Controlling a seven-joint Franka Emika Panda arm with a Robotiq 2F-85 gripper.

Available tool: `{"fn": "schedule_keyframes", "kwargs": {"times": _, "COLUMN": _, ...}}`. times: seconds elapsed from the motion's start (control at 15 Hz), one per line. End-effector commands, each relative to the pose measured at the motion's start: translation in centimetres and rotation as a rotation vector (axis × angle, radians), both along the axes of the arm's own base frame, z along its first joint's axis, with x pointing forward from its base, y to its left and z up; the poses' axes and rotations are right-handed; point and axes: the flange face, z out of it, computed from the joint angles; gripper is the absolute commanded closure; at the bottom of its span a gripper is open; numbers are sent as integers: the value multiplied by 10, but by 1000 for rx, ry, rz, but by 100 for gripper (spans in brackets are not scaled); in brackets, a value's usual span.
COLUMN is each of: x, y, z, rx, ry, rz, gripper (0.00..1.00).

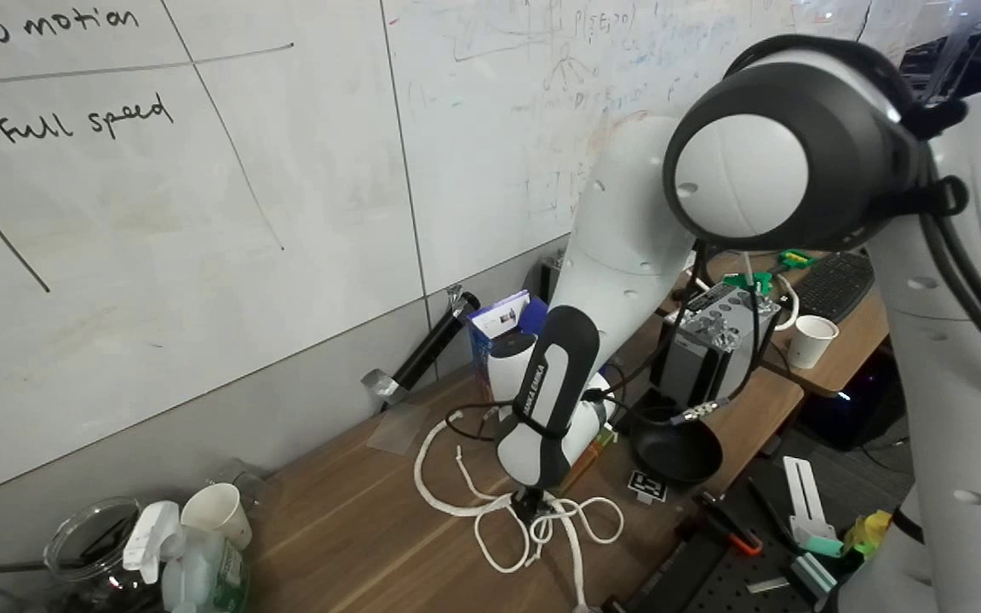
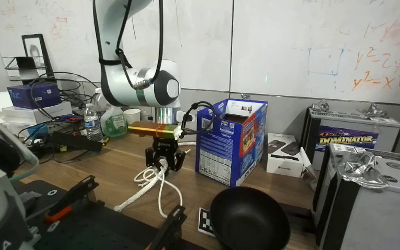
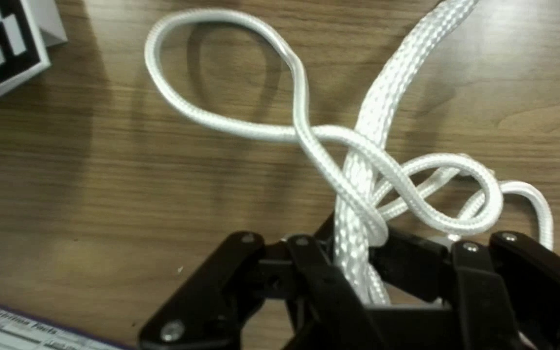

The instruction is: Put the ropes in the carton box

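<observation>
Two white ropes, a thick braided one [image 3: 392,87] and a thinner looped one [image 3: 183,104], run between my gripper's jaws [image 3: 358,238] in the wrist view. The jaws look shut on them. In both exterior views the gripper [image 1: 529,504] [image 2: 162,165] is low over the wooden table, with the thick rope [image 2: 134,198] and thin loops [image 2: 177,191] hanging from it. The blue carton box [image 2: 217,152] stands upright with its top open, right of the gripper. It shows partly behind the arm in an exterior view [image 1: 480,345] and at the wrist view's lower-left corner [image 3: 22,333].
A black pan [image 2: 250,222] and a marker block [image 2: 205,222] are on the table near the box. A white phone box [image 2: 285,163] stands behind it. A spray bottle [image 2: 114,119] and a water bottle [image 2: 93,123] stand at the back, along the whiteboard wall.
</observation>
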Motion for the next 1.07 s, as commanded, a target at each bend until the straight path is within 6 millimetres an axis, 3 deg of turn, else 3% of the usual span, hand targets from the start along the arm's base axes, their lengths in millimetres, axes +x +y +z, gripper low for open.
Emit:
{"fn": "schedule_keyframes", "kwargs": {"times": 0.0, "x": -1, "y": -4, "z": 69, "rx": -3, "ry": -12, "rz": -1, "gripper": 94}}
{"fn": "schedule_keyframes", "kwargs": {"times": 0.4, "x": 18, "y": -26, "z": 194, "rx": 24, "ry": -70, "rz": -3, "gripper": 95}}
{"fn": "schedule_keyframes", "kwargs": {"times": 1.0, "x": 60, "y": -60, "z": 417, "rx": -22, "ry": -313, "rz": -68, "gripper": 96}}
